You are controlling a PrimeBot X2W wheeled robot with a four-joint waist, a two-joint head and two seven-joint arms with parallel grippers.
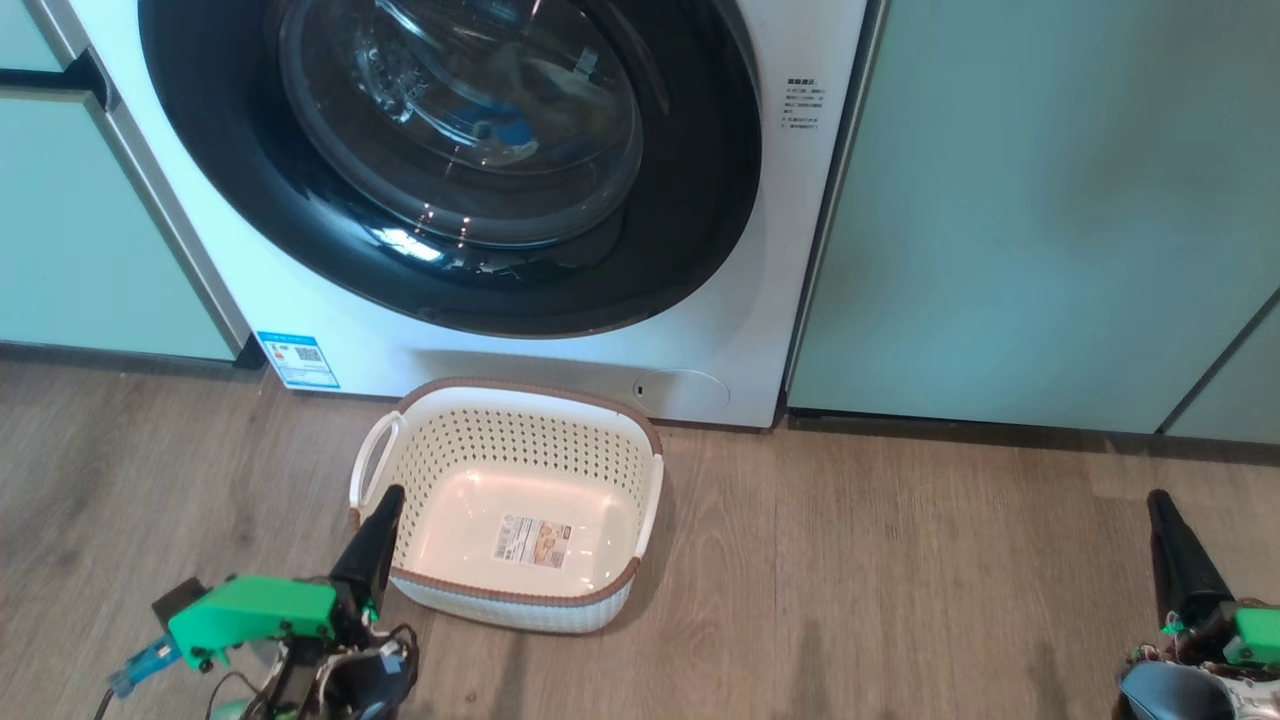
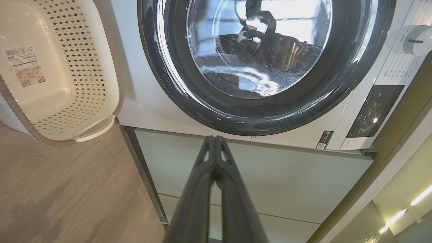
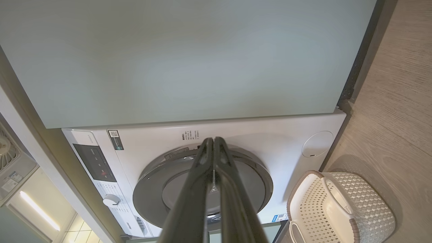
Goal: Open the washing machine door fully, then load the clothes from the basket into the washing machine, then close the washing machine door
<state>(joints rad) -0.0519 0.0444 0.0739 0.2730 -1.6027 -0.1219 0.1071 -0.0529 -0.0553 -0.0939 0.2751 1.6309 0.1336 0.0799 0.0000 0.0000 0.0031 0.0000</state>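
Both claws are pressed shut, holding nothing: the left claw (image 1: 385, 510) sits low on my left, tip by the basket's near left corner, and the right claw (image 1: 1165, 515) is well apart at far right. Next, the basket (image 1: 520, 392) stands on the wood floor (image 1: 900, 560), a paper label (image 1: 532, 542) on its bottom. Just behind it, the washing machine (image 1: 450, 360) has its door (image 1: 700, 220) shut. A blue patch (image 1: 508, 130) shows through the glass, too unclear to name.

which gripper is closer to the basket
The left gripper, shut, beside the basket at its left handle; the right gripper is well off to the right, over floor.
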